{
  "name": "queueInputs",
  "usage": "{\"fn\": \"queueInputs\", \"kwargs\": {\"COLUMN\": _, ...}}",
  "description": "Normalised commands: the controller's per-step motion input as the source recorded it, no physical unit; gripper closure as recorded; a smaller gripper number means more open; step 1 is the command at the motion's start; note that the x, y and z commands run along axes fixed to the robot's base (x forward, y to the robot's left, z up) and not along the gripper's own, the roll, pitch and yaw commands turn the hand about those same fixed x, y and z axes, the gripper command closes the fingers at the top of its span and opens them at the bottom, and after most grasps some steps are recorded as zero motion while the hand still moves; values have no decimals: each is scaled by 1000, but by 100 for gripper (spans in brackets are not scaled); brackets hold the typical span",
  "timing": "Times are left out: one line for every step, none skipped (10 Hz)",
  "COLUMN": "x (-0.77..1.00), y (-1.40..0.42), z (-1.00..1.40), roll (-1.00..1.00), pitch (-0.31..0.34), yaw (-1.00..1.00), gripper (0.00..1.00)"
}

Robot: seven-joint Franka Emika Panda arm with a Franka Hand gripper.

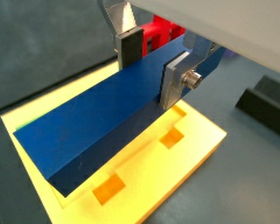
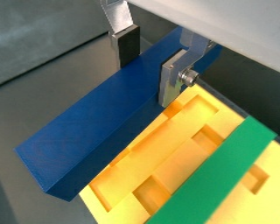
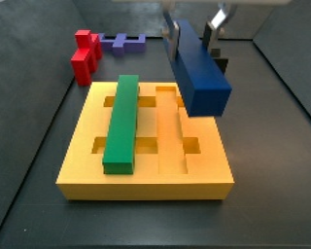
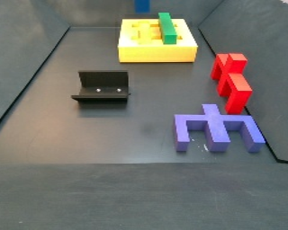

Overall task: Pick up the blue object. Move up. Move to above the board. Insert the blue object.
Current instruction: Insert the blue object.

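Note:
My gripper (image 1: 152, 74) is shut on the blue object (image 1: 90, 122), a long plain blue bar, near its middle. A dark pad presses its far side and a silver finger plate (image 1: 174, 80) its near side, as the other wrist view also shows (image 2: 150, 70). In a side view the blue object (image 3: 200, 78) hangs above the right part of the board (image 3: 145, 175), not in a slot, with the gripper (image 3: 193, 41) above it. In both wrist views the yellow-orange board (image 2: 166, 166) lies right below the bar. In the other side view only the bar's tip (image 4: 143, 5) shows above the board (image 4: 140, 52).
A green bar (image 3: 121, 122) lies in the board's left groove. A red piece (image 4: 234, 81) and a purplish notched block (image 4: 216, 130) lie on the floor beside the board. The dark fixture (image 4: 102, 87) stands apart from the board on the floor.

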Motion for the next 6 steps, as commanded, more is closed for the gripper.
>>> {"fn": "queueInputs", "kwargs": {"x": 117, "y": -71, "z": -971, "roll": 49, "pitch": 0, "yaw": 0, "gripper": 100}}
{"fn": "queueInputs", "kwargs": {"x": 0, "y": -57, "z": -826, "roll": 61, "pitch": -81, "yaw": 0, "gripper": 100}}
{"fn": "queueInputs", "kwargs": {"x": -49, "y": -71, "z": -797, "roll": 113, "pitch": -181, "yaw": -11, "gripper": 100}}
{"fn": "queueInputs", "kwargs": {"x": -191, "y": -69, "z": -706, "roll": 113, "pitch": -263, "yaw": -97, "gripper": 100}}
{"fn": "queueInputs", "kwargs": {"x": -240, "y": -57, "z": -654, "roll": 109, "pitch": -290, "yaw": -117, "gripper": 100}}
{"fn": "queueInputs", "kwargs": {"x": -286, "y": -77, "z": -606, "roll": 84, "pitch": -329, "yaw": -103, "gripper": 100}}
